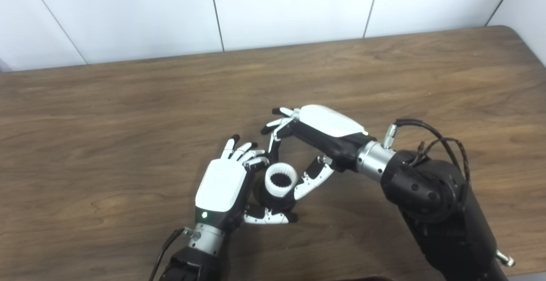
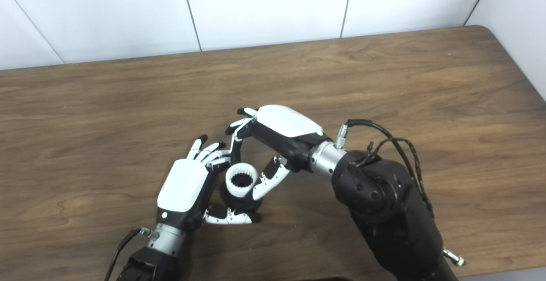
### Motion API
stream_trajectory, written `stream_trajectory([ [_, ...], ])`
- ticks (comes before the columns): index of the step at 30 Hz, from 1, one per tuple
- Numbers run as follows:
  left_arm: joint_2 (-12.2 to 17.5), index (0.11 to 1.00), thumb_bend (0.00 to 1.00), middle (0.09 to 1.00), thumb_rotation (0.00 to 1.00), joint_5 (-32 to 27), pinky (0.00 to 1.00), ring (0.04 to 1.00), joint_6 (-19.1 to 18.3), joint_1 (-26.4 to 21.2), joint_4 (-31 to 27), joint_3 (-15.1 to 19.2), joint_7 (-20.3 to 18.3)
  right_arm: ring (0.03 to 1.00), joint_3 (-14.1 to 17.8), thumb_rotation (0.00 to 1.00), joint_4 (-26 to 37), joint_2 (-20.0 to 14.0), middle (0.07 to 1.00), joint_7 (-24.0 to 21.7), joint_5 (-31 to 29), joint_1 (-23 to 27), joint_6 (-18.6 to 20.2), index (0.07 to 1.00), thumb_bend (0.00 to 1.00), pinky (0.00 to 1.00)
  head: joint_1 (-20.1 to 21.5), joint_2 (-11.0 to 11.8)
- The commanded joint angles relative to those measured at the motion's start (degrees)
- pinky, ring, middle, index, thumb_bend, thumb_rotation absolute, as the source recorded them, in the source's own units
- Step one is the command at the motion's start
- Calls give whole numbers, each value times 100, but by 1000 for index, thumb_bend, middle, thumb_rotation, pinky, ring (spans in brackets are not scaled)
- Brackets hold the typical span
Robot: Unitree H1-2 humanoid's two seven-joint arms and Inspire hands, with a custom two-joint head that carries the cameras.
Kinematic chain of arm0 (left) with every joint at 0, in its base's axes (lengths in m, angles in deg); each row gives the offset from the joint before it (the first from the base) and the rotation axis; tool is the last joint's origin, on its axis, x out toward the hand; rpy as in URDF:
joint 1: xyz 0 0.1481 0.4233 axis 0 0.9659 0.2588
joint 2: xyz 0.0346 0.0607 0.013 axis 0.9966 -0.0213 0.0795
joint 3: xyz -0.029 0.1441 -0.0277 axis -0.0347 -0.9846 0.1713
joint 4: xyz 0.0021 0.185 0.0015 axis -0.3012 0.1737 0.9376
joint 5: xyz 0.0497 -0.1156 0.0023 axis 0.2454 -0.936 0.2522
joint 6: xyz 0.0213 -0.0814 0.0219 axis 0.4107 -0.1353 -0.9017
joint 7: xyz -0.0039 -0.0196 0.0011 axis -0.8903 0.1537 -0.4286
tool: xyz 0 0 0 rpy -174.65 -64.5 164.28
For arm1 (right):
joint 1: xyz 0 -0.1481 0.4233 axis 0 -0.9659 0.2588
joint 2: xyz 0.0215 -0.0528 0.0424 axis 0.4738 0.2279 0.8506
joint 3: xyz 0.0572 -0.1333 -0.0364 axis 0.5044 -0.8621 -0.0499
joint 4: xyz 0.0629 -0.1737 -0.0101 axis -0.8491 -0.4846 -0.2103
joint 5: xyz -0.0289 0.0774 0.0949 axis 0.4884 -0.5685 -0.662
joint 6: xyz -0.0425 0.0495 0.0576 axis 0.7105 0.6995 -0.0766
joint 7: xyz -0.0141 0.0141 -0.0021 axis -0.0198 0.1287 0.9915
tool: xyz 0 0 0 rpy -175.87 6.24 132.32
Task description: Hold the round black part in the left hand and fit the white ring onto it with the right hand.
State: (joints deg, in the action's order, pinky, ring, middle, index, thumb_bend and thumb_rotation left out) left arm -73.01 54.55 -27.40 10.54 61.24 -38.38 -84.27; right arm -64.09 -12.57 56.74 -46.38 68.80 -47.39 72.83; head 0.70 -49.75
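Observation:
The round black part [image 1: 268, 198] sits low over the wooden table [image 1: 128, 114], near its front middle. My left hand [image 1: 222, 185] holds it, with the thumb curled under its front and the fingers against its left side. The white ring [image 1: 280, 181], toothed on the inside, sits on top of the black part. My right hand [image 1: 324, 127] reaches in from the right and pinches the ring between a finger on its far side and the thumb on its right side. The scene also shows in the right eye view, with the ring [image 2: 242, 181] between my left hand [image 2: 183, 185] and right hand [image 2: 283, 127].
The table's back edge meets a white panelled wall [image 1: 273, 8]. The table's rounded right corner [image 1: 518, 31] is at the far right. My right forearm [image 1: 435, 204], with loose cables on it, crosses the front right of the table.

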Motion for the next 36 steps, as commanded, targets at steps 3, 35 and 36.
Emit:
stream_trajectory([
  [3,-24,485,524,762,53,81,1000,871,-4,-72,-47,-17,62,986,-6,131,25,54,845,230,0,134,-135,484,523,1000,4,-2],
  [35,-9,486,523,759,53,77,1000,866,-14,-63,-124,-13,36,977,-139,129,-164,-172,840,528,-12,-25,-470,484,522,1000,89,-36],
  [36,-12,485,523,758,53,70,1000,866,-14,-62,-124,-12,34,977,-138,129,-172,-174,841,539,-10,-30,-483,484,522,1000,89,-36],
])
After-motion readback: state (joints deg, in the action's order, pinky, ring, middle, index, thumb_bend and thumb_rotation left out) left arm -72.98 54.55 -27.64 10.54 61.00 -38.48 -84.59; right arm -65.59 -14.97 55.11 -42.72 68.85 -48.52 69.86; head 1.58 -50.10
